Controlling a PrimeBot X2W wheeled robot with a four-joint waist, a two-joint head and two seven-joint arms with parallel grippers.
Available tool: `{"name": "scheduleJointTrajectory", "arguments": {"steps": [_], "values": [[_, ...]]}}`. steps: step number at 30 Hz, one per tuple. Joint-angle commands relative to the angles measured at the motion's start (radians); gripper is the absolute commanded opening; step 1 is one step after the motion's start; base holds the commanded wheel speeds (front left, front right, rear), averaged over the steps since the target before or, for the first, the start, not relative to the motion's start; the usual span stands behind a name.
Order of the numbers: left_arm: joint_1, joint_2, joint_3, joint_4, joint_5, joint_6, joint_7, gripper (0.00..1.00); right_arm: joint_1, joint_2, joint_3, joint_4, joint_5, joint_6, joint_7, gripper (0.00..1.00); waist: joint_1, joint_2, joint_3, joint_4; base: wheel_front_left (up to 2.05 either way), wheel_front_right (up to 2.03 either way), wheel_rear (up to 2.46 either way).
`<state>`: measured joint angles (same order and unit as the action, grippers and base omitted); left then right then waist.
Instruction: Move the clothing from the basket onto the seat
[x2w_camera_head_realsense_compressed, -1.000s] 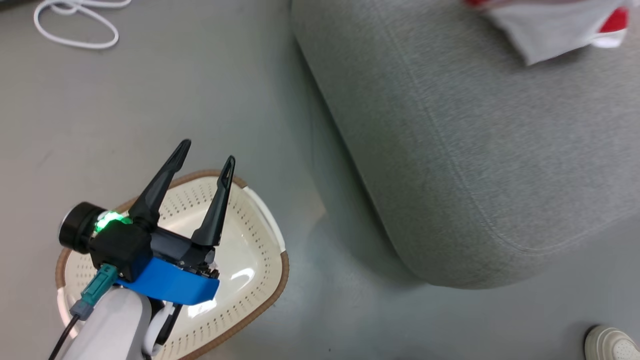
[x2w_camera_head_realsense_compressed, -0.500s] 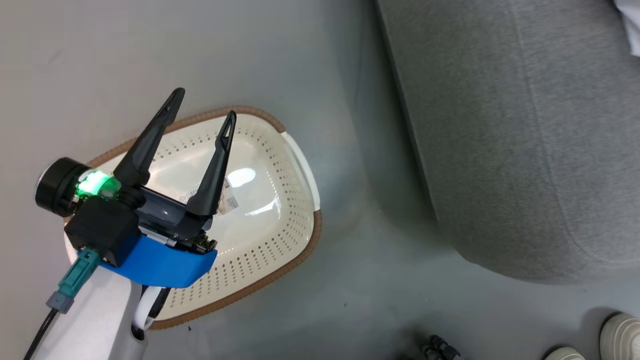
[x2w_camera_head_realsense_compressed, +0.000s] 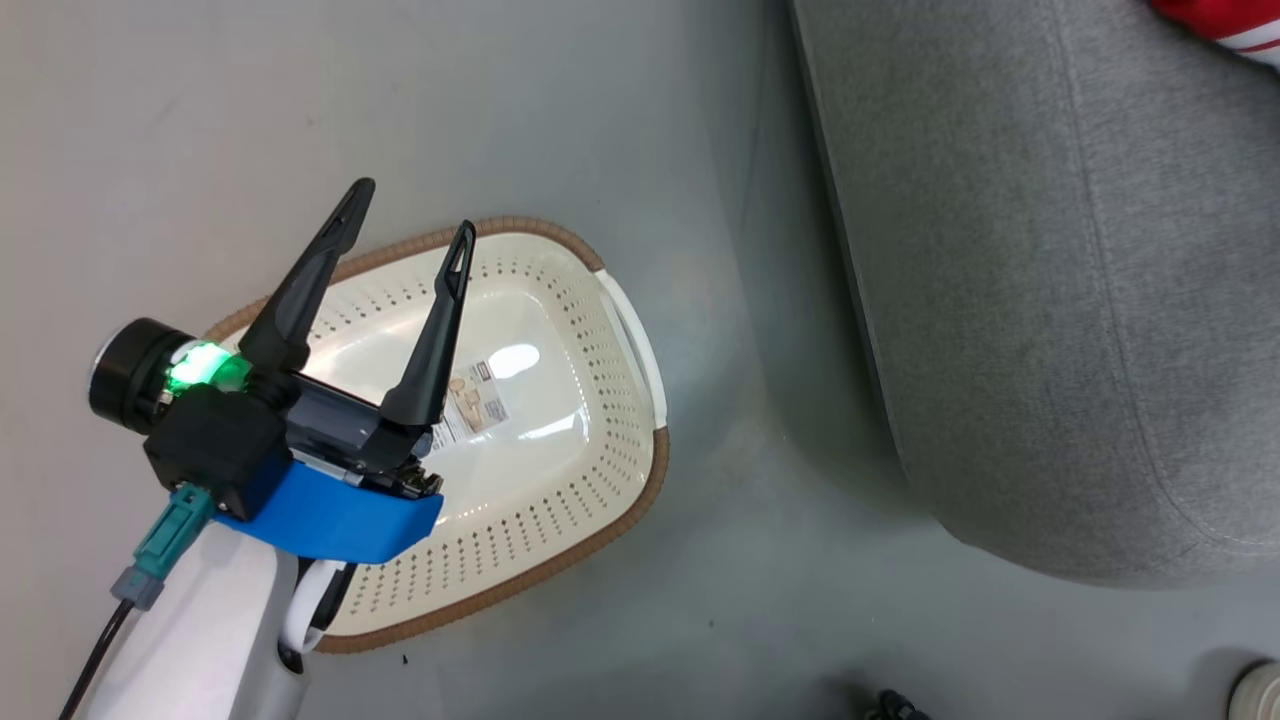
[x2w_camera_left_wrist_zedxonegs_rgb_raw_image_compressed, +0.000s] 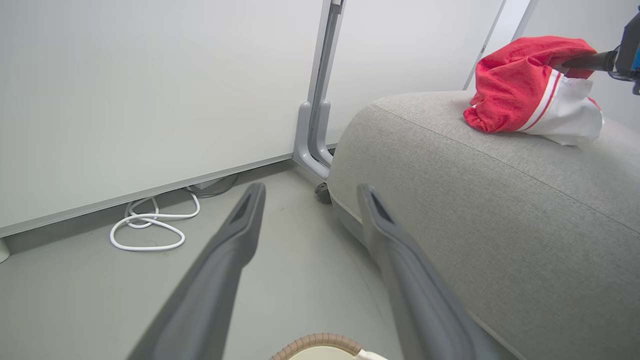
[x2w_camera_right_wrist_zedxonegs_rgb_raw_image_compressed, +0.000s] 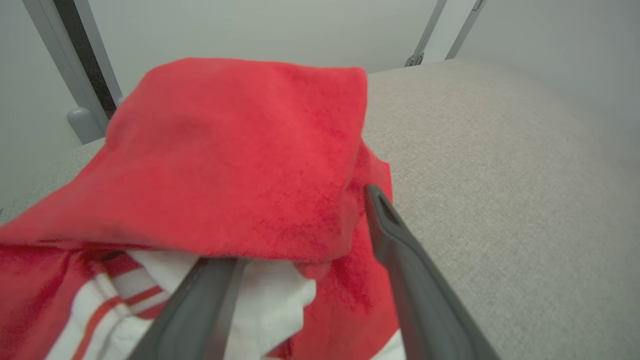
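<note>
The clothing (x2w_camera_right_wrist_zedxonegs_rgb_raw_image_compressed: 240, 160) on the seat (x2w_camera_right_wrist_zedxonegs_rgb_raw_image_compressed: 500, 175) hides one fingertip of the right gripper (x2w_camera_right_wrist_zedxonegs_rgb_raw_image_compressed: 295, 225), whose jaws are wide apart. The left gripper (x2w_camera_head_realsense_compressed: 413, 207) hangs spread and empty above the basket (x2w_camera_head_realsense_compressed: 590, 400). A white cable (x2w_camera_left_wrist_zedxonegs_rgb_raw_image_compressed: 145, 230) lies by the wall.

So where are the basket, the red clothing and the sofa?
basket (x2w_camera_head_realsense_compressed: 600, 420): head view, perforated inner wall.
clothing (x2w_camera_left_wrist_zedxonegs_rgb_raw_image_compressed: 510, 85): left wrist view, red upper fold.
sofa (x2w_camera_head_realsense_compressed: 1000, 300): head view, grey top surface.

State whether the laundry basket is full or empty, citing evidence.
Empty. In the head view the basket shows a bare glossy floor with a label; the red clothing lies on the seat.
</note>
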<state>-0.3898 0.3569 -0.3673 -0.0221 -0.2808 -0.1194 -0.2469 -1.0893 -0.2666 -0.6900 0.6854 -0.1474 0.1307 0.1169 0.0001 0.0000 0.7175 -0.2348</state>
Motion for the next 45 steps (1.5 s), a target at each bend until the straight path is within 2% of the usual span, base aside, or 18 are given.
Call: {"name": "scheduleJointTrajectory", "arguments": {"steps": [1, 11, 22, 30, 36, 45], "values": [[-0.006, -0.006, 0.001, 0.011, -0.005, 0.005, -0.005, 1.00, 0.024, 0.004, 0.007, 0.011, 0.004, 0.000, -0.011, 1.00, -0.0001, 0.0000, -0.041, 0.003, 0.00, 0.00, 0.00], [0.079, -0.089, 0.014, 0.130, -0.046, 0.001, -0.019, 1.00, 0.195, 0.091, 0.111, 0.001, 0.052, 0.000, -0.088, 1.00, -0.0001, 0.0000, -0.289, 0.007, 0.00, 0.00, 0.00], [0.223, -0.177, 0.102, 0.214, -0.059, -0.005, -0.020, 1.00, 0.562, 0.170, 0.351, -0.181, 0.151, 0.000, -0.147, 1.00, -0.0001, 0.0000, -0.513, 0.044, 0.00, 0.00, 0.00], [0.295, -0.198, 0.163, 0.244, -0.051, -0.010, -0.020, 1.00, 0.771, 0.210, 0.415, -0.363, 0.220, 0.000, -0.142, 1.00, -0.0001, 0.0000, -0.592, 0.069, 0.00, 0.00, 0.00], [0.341, -0.212, 0.215, 0.275, -0.052, -0.012, -0.020, 1.00, 0.922, 0.216, 0.476, -0.497, 0.247, 0.000, -0.166, 1.00, -0.0001, 0.0000, -0.644, 0.102, 0.00, 0.00, 0.00], [0.366, -0.231, 0.261, 0.323, -0.048, -0.014, -0.020, 1.00, 1.056, 0.216, 0.531, -0.569, 0.314, 0.000, -0.199, 1.00, -0.0001, 0.0000, -0.694, 0.193, 0.00, 0.00, 0.00]]}}
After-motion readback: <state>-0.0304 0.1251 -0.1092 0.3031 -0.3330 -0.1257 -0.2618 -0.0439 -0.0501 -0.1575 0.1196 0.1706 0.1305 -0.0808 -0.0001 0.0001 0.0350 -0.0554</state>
